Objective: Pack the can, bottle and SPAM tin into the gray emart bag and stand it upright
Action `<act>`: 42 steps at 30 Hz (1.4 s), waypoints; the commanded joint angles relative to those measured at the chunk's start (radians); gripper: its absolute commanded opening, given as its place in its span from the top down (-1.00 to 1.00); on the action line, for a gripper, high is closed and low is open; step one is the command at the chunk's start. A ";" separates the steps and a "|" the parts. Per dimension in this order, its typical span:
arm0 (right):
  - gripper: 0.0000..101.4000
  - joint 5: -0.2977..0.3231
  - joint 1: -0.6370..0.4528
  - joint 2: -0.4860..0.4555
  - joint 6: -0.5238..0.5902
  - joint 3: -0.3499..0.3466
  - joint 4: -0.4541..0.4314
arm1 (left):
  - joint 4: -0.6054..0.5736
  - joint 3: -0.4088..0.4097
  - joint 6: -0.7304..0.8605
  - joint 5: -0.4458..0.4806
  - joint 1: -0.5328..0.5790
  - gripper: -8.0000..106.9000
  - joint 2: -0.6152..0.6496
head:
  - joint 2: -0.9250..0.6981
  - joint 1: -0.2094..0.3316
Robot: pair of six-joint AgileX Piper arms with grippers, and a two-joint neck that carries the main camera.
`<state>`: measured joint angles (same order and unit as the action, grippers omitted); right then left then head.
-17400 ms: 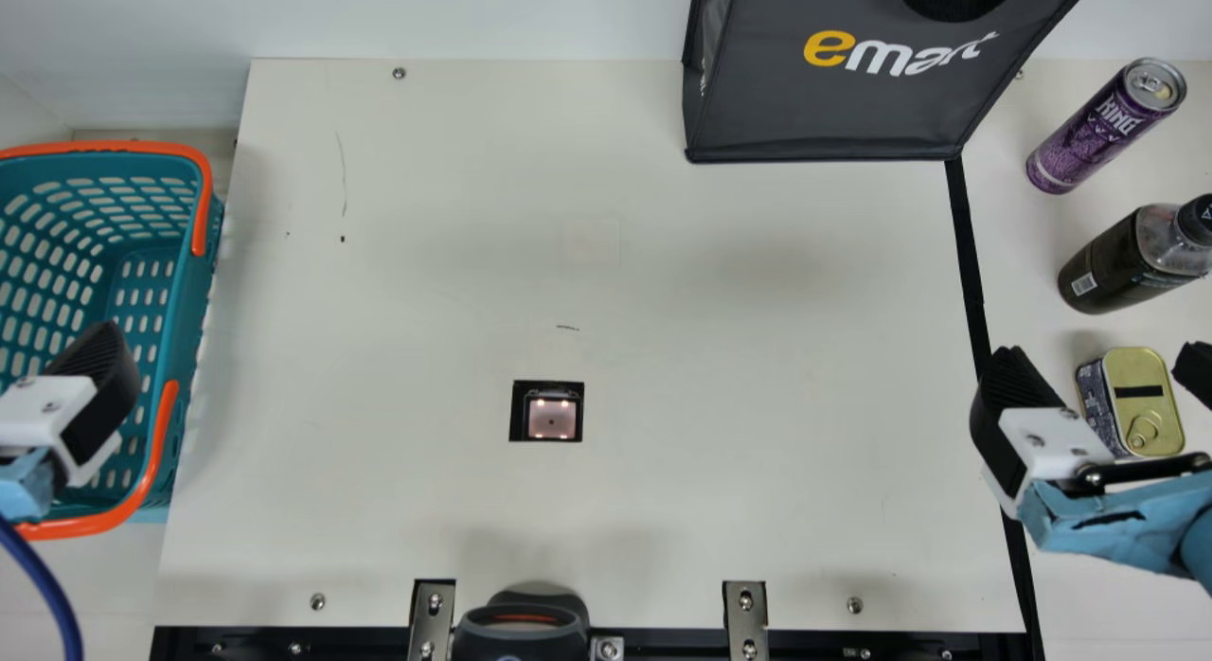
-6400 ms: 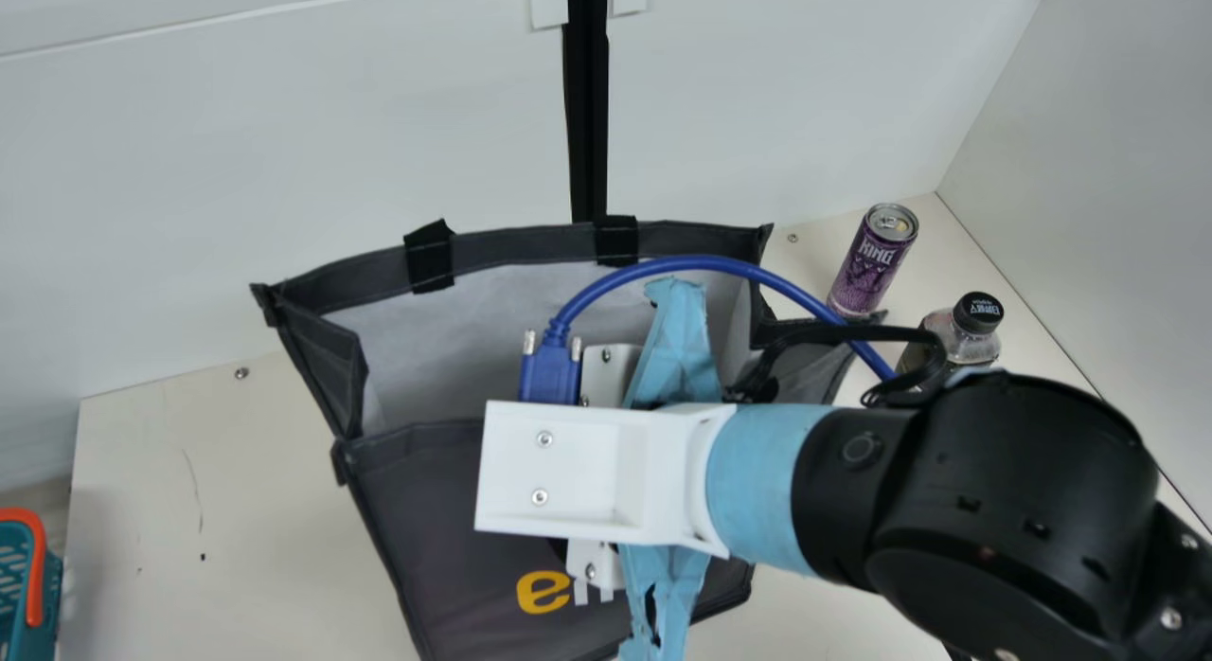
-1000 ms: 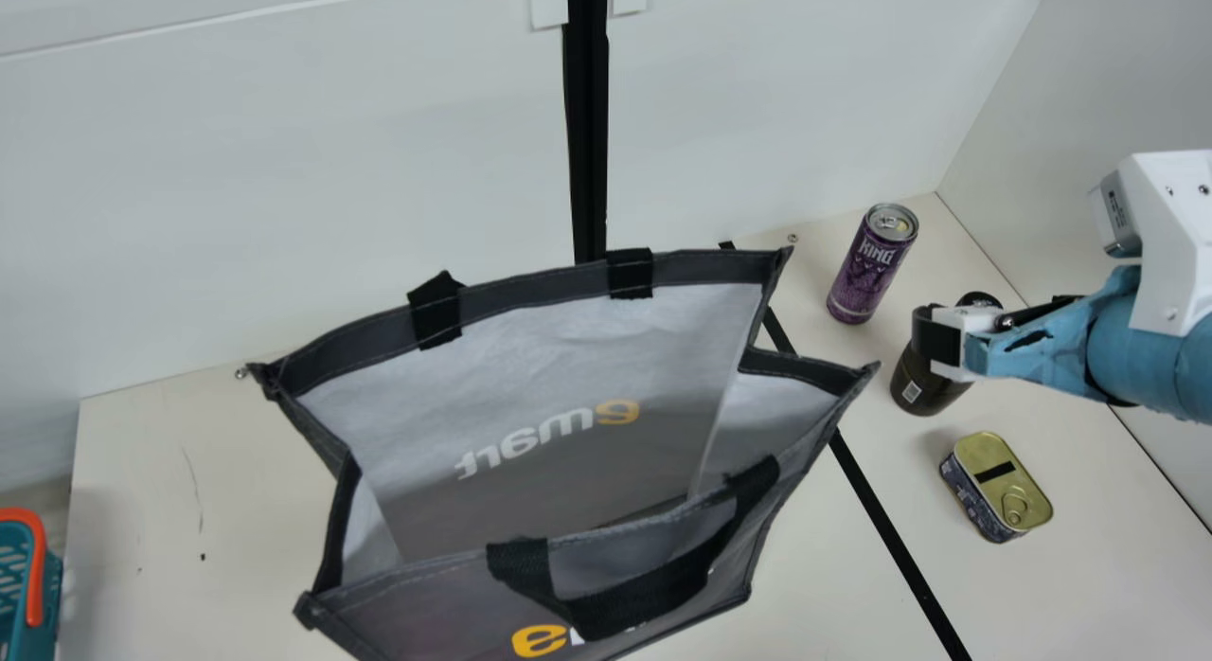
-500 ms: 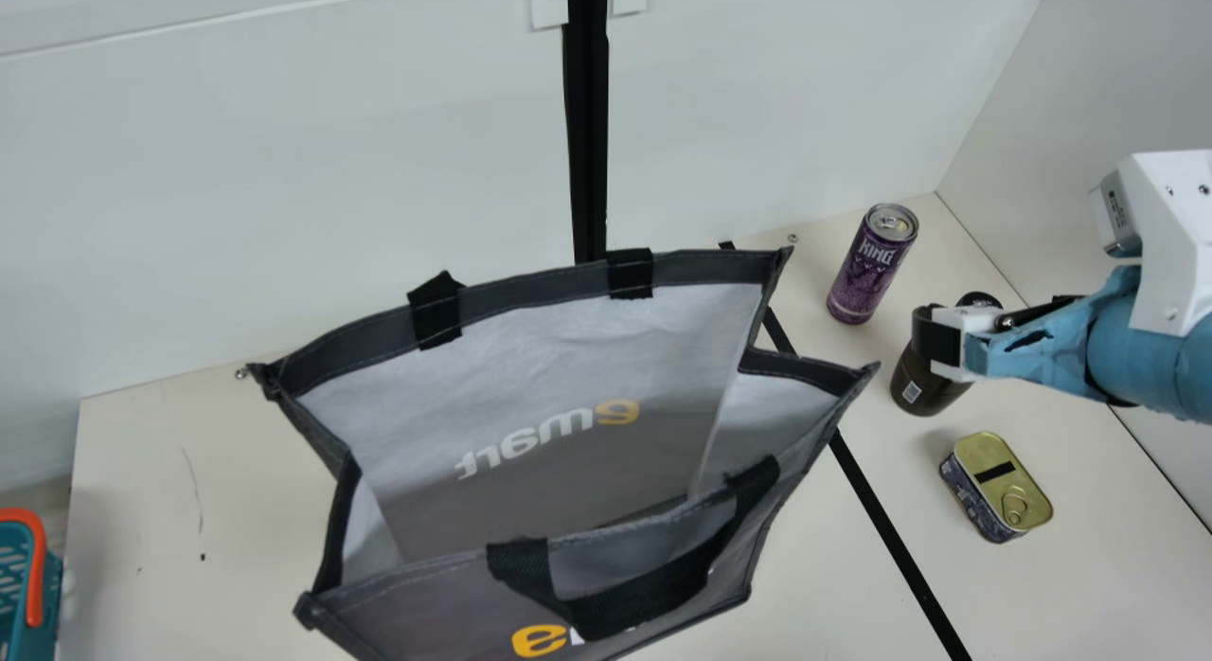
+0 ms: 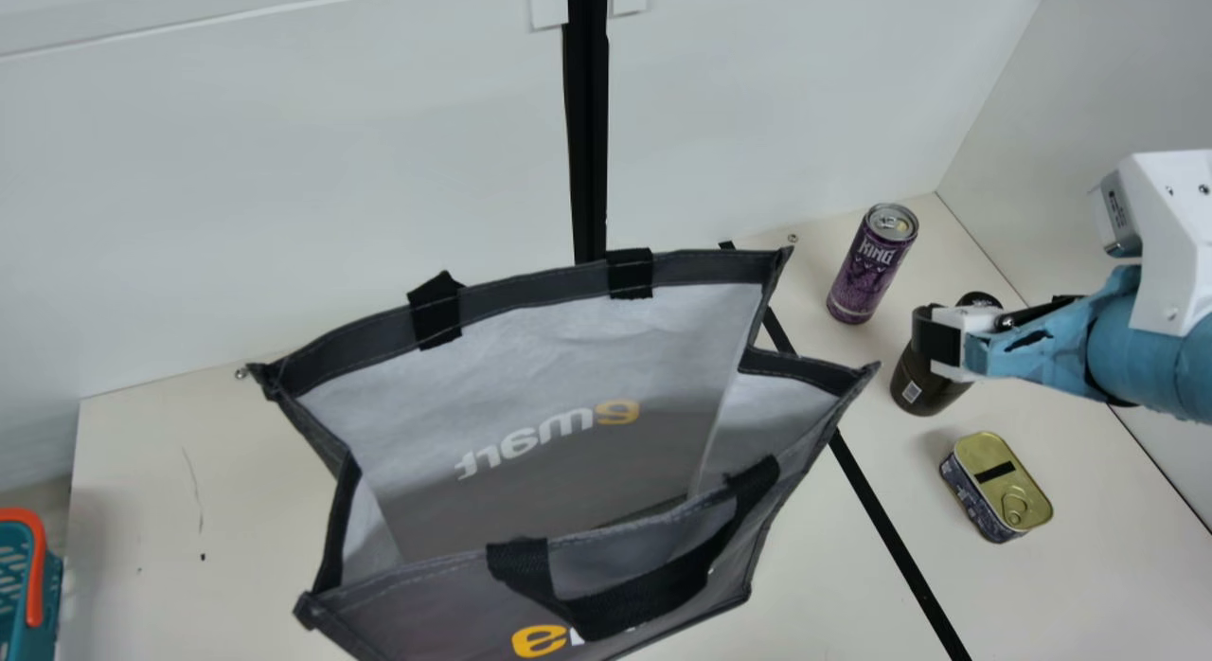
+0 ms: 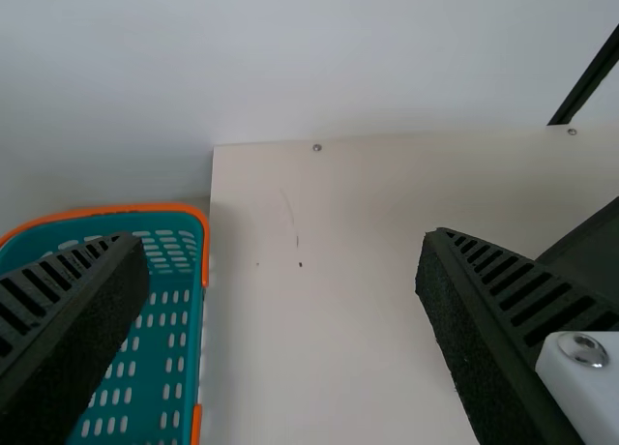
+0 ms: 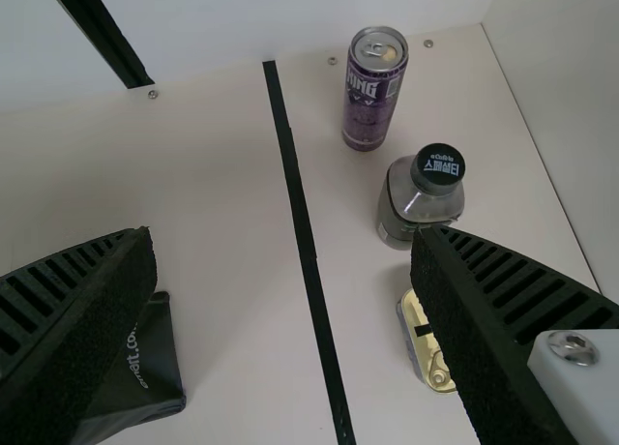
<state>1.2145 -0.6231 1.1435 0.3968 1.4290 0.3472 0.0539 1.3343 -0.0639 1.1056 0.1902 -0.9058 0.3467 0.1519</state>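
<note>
In the main view, the gray emart bag [image 5: 530,325] is stood upright with its mouth spread open; the pale inner lining is shown, while part of the bag's floor is hidden by the front panel and the lower front is cut off by the frame. Outside it, over to the right, the can [image 5: 866,268] is stood on the table [image 5: 824,585], the bottle [image 5: 923,382] is part-covered by the right gripper [image 5: 926,344], and the SPAM tin [image 5: 999,486] is laid lid up, near the bottle. The teal basket [image 5: 21,585] is cut off at the left edge, so most of its inside can't be seen.

Over to the left wrist view: the left gripper [image 6: 282,261] is seen released, its fingers parted widely. The basket's slotted inside is glimpsed, partly blocked by one finger.

And in the right wrist view, the right gripper [image 7: 280,256] is released too, fingers set well apart. The can and bottle are seen upright, the tin is partly masked by one finger, and the bag is part-hidden by the other and cut off.
</note>
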 commanded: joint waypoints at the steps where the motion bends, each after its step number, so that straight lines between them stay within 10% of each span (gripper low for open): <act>1: -0.87 0.000 0.000 0.000 0.000 0.000 0.000 | 0.007 0.020 -0.006 -0.006 0.016 -0.71 -0.016 | 0.002 0.023; 42: -0.87 0.000 0.000 0.000 0.000 0.000 0.000 | -0.336 0.493 0.408 0.035 0.000 -0.71 -0.316 | 0.002 0.023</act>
<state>1.2145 -0.6231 1.1435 0.3968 1.4290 0.3472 -0.2667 1.8182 0.3247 1.1358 0.1917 -1.2169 0.3482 0.1519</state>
